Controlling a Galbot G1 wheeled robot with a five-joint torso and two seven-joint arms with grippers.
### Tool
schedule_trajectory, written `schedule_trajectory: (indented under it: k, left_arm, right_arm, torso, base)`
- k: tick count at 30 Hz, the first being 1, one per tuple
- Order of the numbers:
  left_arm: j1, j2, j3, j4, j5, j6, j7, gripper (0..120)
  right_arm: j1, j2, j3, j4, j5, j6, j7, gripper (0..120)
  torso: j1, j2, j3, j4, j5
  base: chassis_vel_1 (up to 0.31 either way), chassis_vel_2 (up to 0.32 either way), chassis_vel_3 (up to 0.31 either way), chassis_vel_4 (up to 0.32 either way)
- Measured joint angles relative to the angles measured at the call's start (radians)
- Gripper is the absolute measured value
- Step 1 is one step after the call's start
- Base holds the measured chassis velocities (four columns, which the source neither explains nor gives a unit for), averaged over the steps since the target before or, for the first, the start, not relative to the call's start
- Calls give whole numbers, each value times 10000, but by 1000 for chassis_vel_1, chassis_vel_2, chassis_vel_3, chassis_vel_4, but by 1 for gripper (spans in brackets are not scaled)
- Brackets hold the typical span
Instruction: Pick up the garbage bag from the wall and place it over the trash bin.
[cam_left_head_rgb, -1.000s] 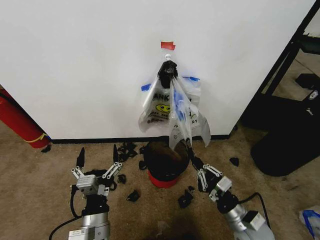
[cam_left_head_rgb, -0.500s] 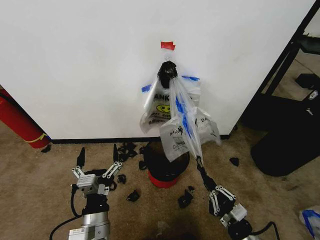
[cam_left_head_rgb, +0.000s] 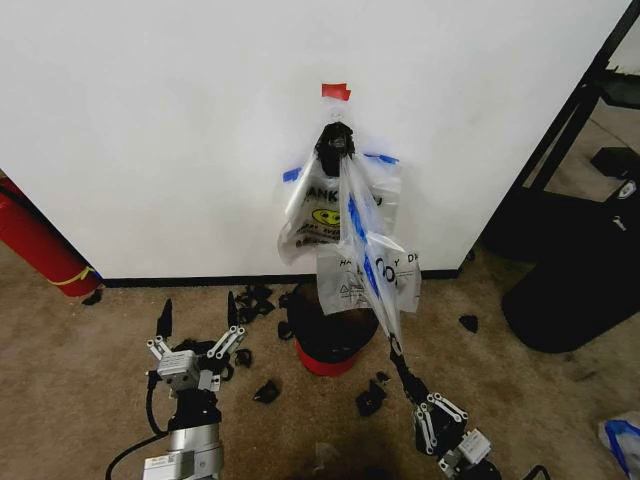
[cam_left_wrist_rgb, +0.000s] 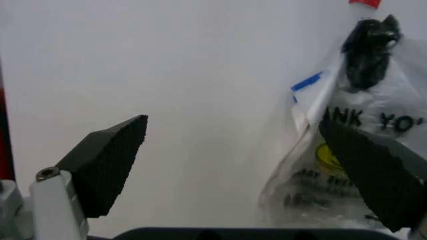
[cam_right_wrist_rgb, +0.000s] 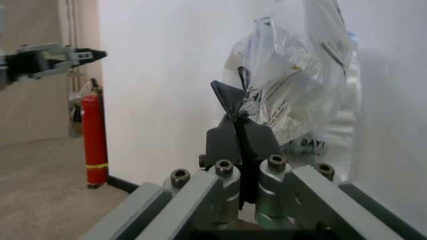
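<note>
Right gripper withdrew (garbage bag stretched).

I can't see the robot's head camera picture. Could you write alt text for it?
The right gripper, shut on the bottom of a clear garbage bag hanging from a white wall, stretches it out above a small red trash bin on the carpet. A smiley-printed bag hangs behind it. The left gripper waits open, low on the left.

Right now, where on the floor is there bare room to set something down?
Bare carpet lies between the red cylinder and the left gripper. Crowded: black scraps ring the trash bin, where the right gripper pulls the garbage bag.
</note>
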Motion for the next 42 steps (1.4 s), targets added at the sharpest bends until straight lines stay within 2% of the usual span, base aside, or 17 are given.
schedule_trajectory:
  k: [4,6,10,14,17,18,19,21,25,26,29,33,34,35,39,41,42]
  left_arm:
    - [1,58,276,42,-46,65,-40,99]
    - [-44,198,420,-41,-278,311,-63,99]
    - [-276,437,677,-327,-1119,981,-127,99]
    - [-433,679,1114,-559,-1931,1587,-152,99]
    - [-933,1460,1499,-1025,-3086,2540,-201,99]
    - [-933,1460,1499,-1025,-3086,2540,-201,99]
    - [-1200,1866,1523,-1228,-3562,2893,-244,99]
    - [-1875,2756,1395,-1715,-4671,3600,-344,99]
    - [-3455,5038,1032,-2329,-7260,4854,-704,99]
    - [-3455,5038,1032,-2329,-7260,4854,-704,99]
    - [-5346,6155,1498,-2130,-9258,5806,-1091,100]
    - [-7990,6686,3102,-1223,-10116,6396,-1457,100]
    - [-7990,6686,3102,-1223,-10116,6396,-1457,100]
    - [-8705,6736,3574,-979,-10297,6569,-1582,100]
    - [-10991,6494,5188,-107,-11126,7225,-2241,100]
    - [-11323,6408,5470,20,-11355,7388,-2412,100]
    - [-11855,6227,5952,269,-11834,7579,-2753,100]
  right_arm:
    - [636,-33,-275,103,144,-835,548,0]
    - [1438,-26,-397,248,144,-1425,810,0]
    - [2787,-93,-768,429,84,-2566,1568,0]
    - [3648,-93,-1009,273,-95,-3128,1897,0]
    - [4132,-18,-1275,97,-341,-3619,2149,0]
    - [4132,-18,-1275,97,-341,-3619,2149,0]
    - [4201,38,-1345,22,-552,-3673,2172,0]
    - [4221,186,-1472,-115,-903,-3705,2200,0]
    - [4150,596,-1629,-346,-1387,-3710,2250,0]
    - [4150,596,-1629,-346,-1387,-3710,2250,0]
    - [4113,752,-1590,-502,-1667,-3627,2256,0]
    - [4059,717,-1389,-532,-1730,-3565,2302,0]
    - [4059,717,-1389,-532,-1730,-3565,2302,0]
    - [4044,689,-1332,-533,-1730,-3560,2317,0]
    - [3973,613,-1107,-518,-1742,-3486,2339,0]
    - [3961,599,-1077,-498,-1742,-3476,2340,0]
    - [3945,592,-1034,-459,-1731,-3466,2347,0]
  torso:
    - [0,0,0,-1,0]
    - [0,0,0,6,0]
    - [0,0,1,2,-1]
    - [0,0,1,5,-1]
    - [0,0,1,2,-2]
    - [0,0,1,2,-2]
    - [1,0,1,3,-3]
    - [0,-1,1,1,-4]
    - [0,-1,1,0,-3]
    - [0,-1,1,0,-3]
    - [0,0,1,3,-3]
    - [1,-1,2,-2,-2]
    - [1,-1,2,-2,-2]
    - [1,-1,2,-3,1]
    - [1,-1,1,2,1]
    - [1,-1,1,1,1]
    - [1,-1,1,-2,1]
  base:
    - [0,0,0,0]
    - [0,0,0,0]
    - [0,0,0,0]
    - [0,0,0,0]
    - [0,0,0,0]
    - [0,0,0,0]
    - [0,0,0,0]
    - [0,0,0,0]
    - [0,0,0,0]
    - [0,0,0,0]
    - [0,0,0,0]
    - [0,0,0,0]
    - [0,0,0,0]
    - [0,0,0,0]
    - [0,0,0,0]
    - [0,0,0,0]
    - [0,0,0,0]
